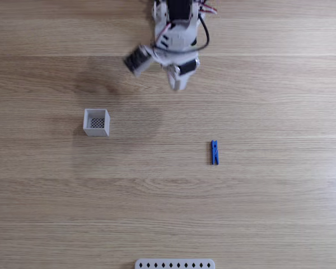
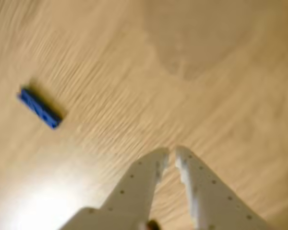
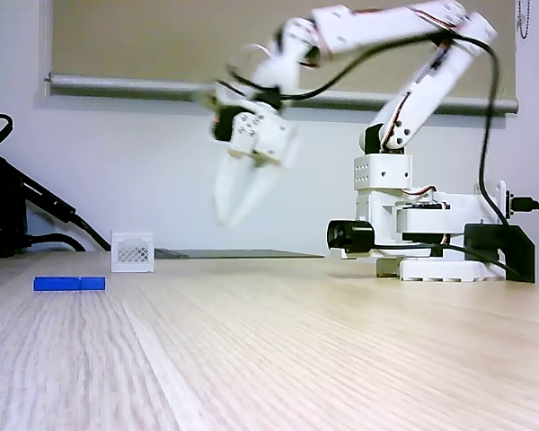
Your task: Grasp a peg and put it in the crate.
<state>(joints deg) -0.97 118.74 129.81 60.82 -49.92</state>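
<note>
The pincer (image 3: pixel 236 214) hangs clenched and empty a little above the table (image 1: pixel 269 213), likely for clearance. The peg (image 1: pixel 214 152) lies flat, well apart from the crate (image 1: pixel 96 123).

Seen in the fixed view from above: crate (image 1: pixel 96 123) on the tabletop (image 1: pixel 269 213) at left, peg (image 1: pixel 214 152) well apart to its right, claw (image 1: pixel 178 85) above between them, perforated strip (image 1: pixel 175 264) at bottom edge.
</note>
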